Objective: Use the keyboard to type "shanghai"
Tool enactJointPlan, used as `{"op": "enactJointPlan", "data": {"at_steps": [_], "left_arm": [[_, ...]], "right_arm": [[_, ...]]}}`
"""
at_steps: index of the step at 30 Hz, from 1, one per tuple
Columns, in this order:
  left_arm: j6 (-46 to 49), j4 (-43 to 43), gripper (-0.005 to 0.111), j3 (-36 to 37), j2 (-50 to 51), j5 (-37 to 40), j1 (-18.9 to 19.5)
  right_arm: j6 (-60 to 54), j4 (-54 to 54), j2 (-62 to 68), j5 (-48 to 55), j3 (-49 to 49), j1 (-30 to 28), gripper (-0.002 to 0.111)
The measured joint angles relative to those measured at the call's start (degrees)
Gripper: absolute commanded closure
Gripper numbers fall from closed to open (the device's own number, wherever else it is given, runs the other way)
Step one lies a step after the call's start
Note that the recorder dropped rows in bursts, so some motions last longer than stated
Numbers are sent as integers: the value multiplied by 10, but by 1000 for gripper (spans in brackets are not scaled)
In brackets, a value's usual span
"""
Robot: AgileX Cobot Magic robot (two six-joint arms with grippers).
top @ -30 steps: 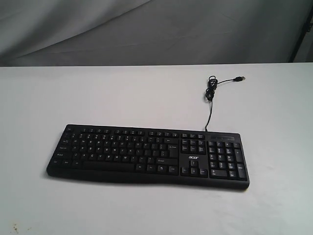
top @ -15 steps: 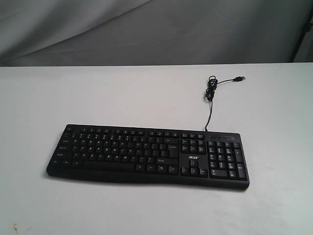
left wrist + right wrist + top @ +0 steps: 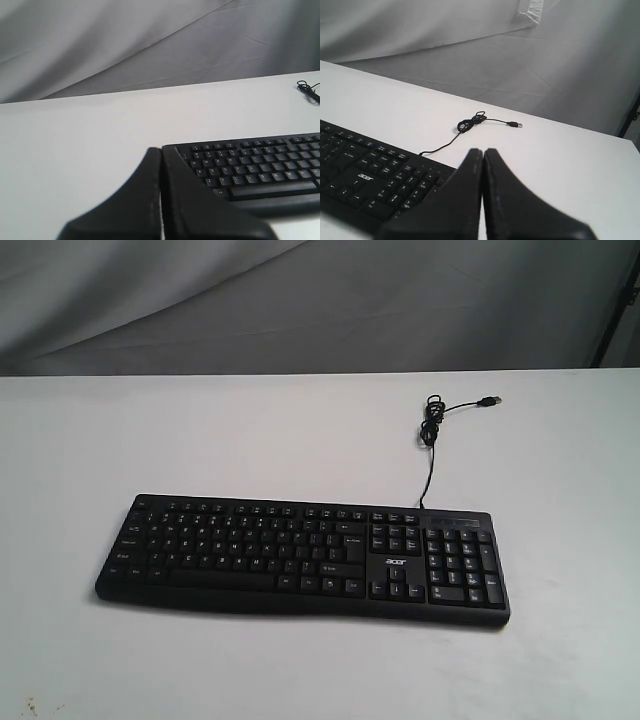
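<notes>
A wide black keyboard (image 3: 300,555) with white-lettered keys and a number pad lies flat on the white table (image 3: 250,430), its acer logo (image 3: 397,561) near the arrow keys. Its thin cable (image 3: 430,455) runs back to a small coil and a loose USB plug (image 3: 489,400). Neither arm shows in the exterior view. In the left wrist view my left gripper (image 3: 161,150) is shut and empty, by the keyboard's (image 3: 260,167) letter-key end. In the right wrist view my right gripper (image 3: 483,151) is shut and empty, by the keyboard's (image 3: 370,175) number-pad end.
A grey cloth backdrop (image 3: 300,300) hangs behind the table's far edge. A dark stand (image 3: 615,300) rises at the far right. Bare white tabletop surrounds the keyboard on all sides.
</notes>
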Motion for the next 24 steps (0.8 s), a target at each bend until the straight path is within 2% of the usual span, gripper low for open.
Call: {"op": "enactJointPlan", "data": {"at_steps": [24], "left_arm": [[0,0,107,0,0,0,0]], "right_arm": [[0,-3,0,6,0,0,108]]}}
